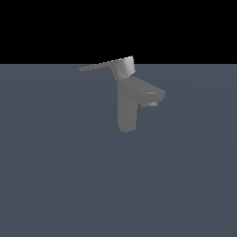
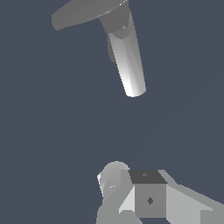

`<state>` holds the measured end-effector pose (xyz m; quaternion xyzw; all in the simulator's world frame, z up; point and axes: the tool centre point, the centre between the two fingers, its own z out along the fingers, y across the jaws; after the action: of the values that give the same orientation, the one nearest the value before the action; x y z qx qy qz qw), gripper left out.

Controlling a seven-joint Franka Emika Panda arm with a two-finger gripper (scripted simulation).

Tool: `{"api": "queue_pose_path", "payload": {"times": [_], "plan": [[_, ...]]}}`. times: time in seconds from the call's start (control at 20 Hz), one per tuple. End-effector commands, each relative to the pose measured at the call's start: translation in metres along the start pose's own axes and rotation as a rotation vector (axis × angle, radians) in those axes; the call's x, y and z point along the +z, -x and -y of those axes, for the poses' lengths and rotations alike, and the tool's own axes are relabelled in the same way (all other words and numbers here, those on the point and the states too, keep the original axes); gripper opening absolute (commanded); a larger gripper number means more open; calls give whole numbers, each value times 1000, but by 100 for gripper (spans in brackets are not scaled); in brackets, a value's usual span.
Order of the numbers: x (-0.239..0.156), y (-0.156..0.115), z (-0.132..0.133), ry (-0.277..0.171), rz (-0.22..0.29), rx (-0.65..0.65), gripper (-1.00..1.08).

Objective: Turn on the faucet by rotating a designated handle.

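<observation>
The gripper [image 2: 131, 192] sits nearest the wrist camera, a cluster of blocky pale-grey faces and one rounded knob. Its fingertips are out of frame, so I cannot tell whether it is spread or pressed together; it holds nothing visible. It is well apart from the faucet [image 1: 127, 109] and absent from the exterior view, which suggests the approach is only starting.

The faucet stands upright on the slate-blue tabletop [image 1: 55, 185], nearer the far edge than the near one, with no corner in sight. Its column is squarish and matte grey, with a short thick spout angled towards the exterior view's right.

The handle [image 1: 99, 66] is a thin flat lever tapering from a blocky hub, pointing to the exterior view's left, opposite the spout. That long free end probably gives the best leverage for a sideways push.
</observation>
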<state>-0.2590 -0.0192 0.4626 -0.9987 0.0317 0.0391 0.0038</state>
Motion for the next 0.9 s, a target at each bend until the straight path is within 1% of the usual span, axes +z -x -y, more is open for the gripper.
{"api": "queue_pose_path", "payload": {"times": [0.0,0.15,0.35,0.45,0.85], "plan": [[0,0,0,0,0,0,-100],[0,0,2,9,3,-3,-100],[1,0,9,39,12,-17,-100],[1,1,11,47,14,-23,-100],[1,-4,12,41,15,-2,-100]]}}
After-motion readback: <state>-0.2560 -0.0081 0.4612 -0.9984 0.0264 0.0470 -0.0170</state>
